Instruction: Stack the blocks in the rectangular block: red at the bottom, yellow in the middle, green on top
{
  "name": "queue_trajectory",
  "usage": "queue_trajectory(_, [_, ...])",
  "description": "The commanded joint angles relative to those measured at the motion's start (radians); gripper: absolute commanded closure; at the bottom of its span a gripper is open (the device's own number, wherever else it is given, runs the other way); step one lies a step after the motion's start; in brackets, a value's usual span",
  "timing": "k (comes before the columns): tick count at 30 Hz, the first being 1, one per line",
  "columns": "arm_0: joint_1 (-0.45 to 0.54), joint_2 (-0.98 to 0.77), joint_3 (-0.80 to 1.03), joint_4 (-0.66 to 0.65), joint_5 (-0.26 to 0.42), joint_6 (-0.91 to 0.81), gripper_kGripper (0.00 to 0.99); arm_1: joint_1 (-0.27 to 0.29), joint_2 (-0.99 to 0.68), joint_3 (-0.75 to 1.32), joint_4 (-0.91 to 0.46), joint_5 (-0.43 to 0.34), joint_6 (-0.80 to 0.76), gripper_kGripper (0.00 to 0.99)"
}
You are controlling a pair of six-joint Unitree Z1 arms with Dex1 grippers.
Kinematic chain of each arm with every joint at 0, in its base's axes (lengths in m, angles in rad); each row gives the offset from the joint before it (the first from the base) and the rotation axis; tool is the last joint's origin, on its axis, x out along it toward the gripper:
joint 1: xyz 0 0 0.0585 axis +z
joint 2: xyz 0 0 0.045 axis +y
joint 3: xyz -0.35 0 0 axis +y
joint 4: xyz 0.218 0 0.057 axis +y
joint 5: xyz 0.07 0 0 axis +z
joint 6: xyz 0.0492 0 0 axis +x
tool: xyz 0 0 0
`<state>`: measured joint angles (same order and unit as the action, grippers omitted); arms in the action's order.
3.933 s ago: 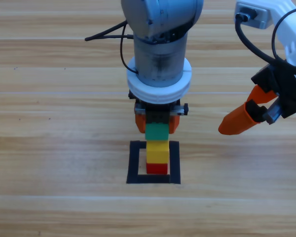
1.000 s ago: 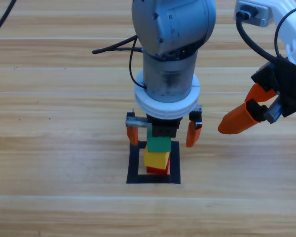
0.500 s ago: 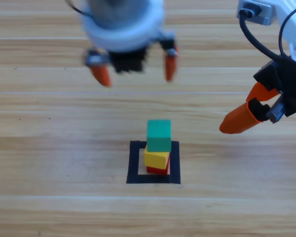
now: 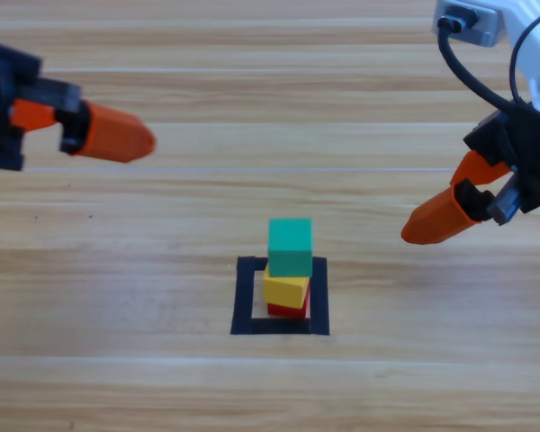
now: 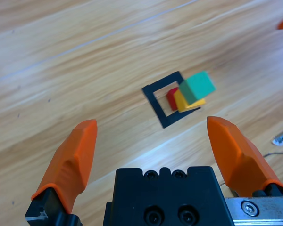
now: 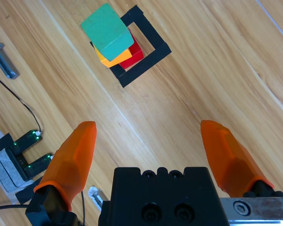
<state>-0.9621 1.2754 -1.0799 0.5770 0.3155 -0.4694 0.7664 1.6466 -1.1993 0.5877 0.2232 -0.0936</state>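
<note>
Inside the black tape rectangular block point(image 4: 244, 297) stands a stack of three blocks: red point(image 4: 291, 310) at the bottom, yellow point(image 4: 283, 289) in the middle, green point(image 4: 290, 247) on top. Nothing touches the stack. The left wrist view shows the green point(image 5: 197, 87), yellow point(image 5: 183, 102) and red point(image 5: 171, 97) cubes on the tape point(image 5: 156, 106), and so does the right wrist view, with green point(image 6: 106, 31) topmost. My left gripper point(image 4: 117, 135) is at the left edge, open and holding nothing. My right gripper point(image 4: 436, 219) hangs at the right, open with nothing between its jaws.
The wooden table point(image 4: 162, 378) stretches bare all round the stack. In the right wrist view a cable point(image 6: 26, 110) and a small electronic box with green lights point(image 6: 14, 157) lie off to the left.
The left gripper opened and let go of the green cube, rose from the stack and drew back to the left edge. The stack stays standing. The right arm has held still.
</note>
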Motion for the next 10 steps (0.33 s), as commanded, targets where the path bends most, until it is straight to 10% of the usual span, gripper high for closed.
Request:
queue_trajectory(1, [-0.195,0.137,-0.037,-0.019,0.048,0.083,0.0,-0.026,-0.057,0.021,0.015,-0.008,-0.011,0.013])
queue_trajectory(10, [-0.25,0.239,-0.084,-0.026,0.068,0.089,0.0,-0.024,-0.07,0.027,0.015,-0.01,-0.011,0.013])
